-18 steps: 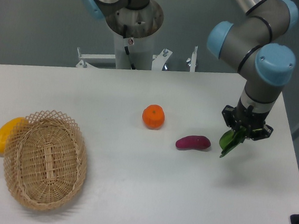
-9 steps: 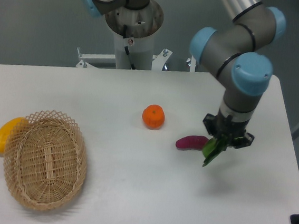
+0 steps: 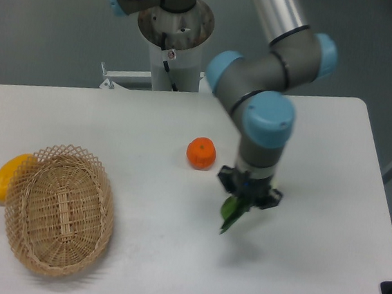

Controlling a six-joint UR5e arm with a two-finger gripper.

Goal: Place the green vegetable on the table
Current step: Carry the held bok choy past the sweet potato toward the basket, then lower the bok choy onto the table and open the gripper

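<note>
My gripper is shut on the green vegetable, a dark green leaf that hangs down from the fingers, tilted to the lower left, a little above the white table. The gripper is right of the table's middle, just below and to the right of the orange. The vegetable's pale stem end is hidden in the gripper.
An orange lies near the middle. A woven wicker basket stands at the left with a yellow fruit against its left rim. The purple vegetable is hidden behind my arm. The robot's base is at the back.
My arm has carried the green vegetable leftward and forward from the right side of the table, passing over the purple vegetable, which it now hides.
</note>
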